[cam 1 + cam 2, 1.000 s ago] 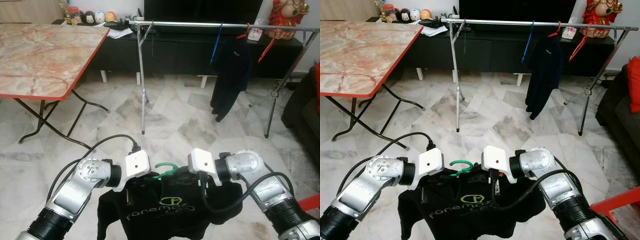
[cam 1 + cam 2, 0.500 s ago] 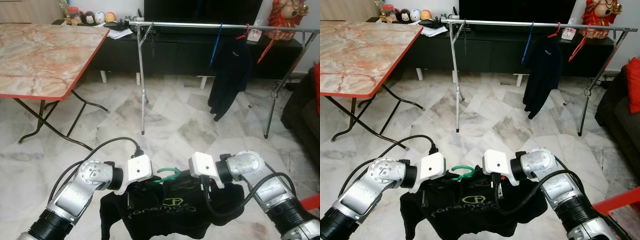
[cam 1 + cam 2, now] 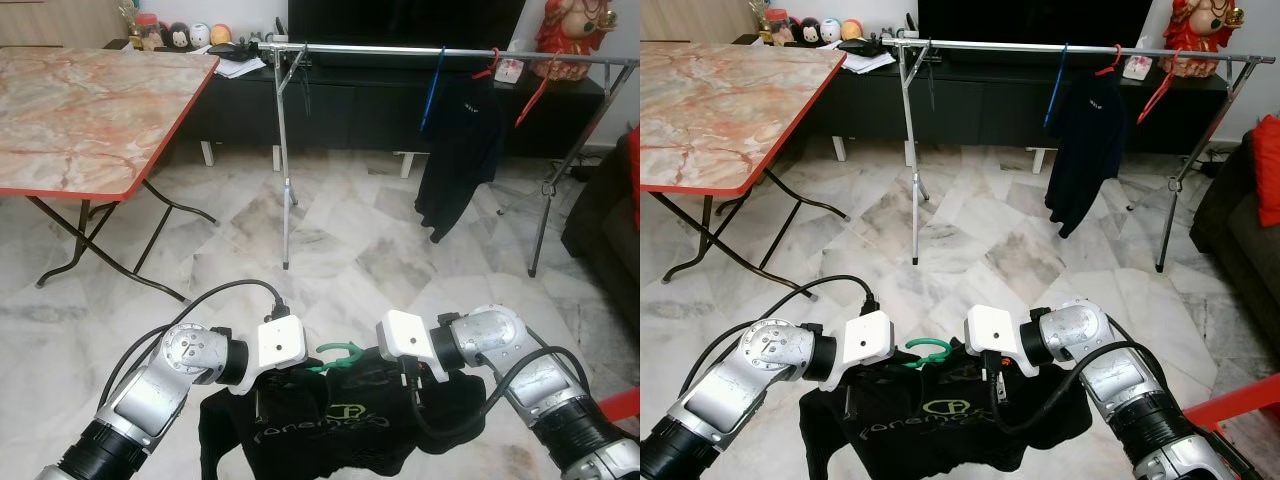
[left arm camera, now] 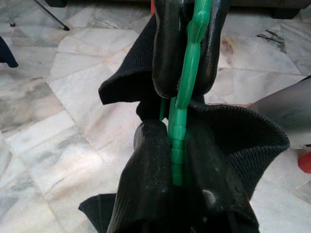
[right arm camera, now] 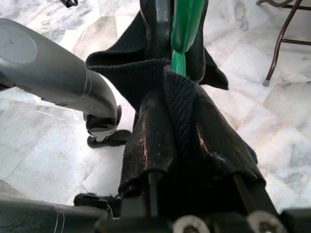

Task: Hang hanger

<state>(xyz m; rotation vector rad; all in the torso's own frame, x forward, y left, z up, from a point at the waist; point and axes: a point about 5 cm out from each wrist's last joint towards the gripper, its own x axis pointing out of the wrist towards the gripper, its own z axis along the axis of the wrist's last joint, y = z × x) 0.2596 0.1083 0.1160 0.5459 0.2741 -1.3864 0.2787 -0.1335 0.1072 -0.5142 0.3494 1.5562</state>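
Observation:
A green hanger carries a black T-shirt with pale lettering, held low in front of me over the marble floor. In the left wrist view my left gripper is shut on the hanger's green bar, with shirt fabric bunched around it. My right gripper is shut on the hanger's other side, pinching the ribbed collar as well. The hook points up between the two white wrist blocks. A silver clothes rail stands across the room ahead.
A dark garment hangs on the rail beside a blue hanger and red hangers. A folding marble-top table stands at the left, a dark sofa at the right, and a black TV cabinet behind the rail.
Both grippers, with the hanger and shirt between them, have sunk slightly lower in view. Their hold on the hanger is unchanged.

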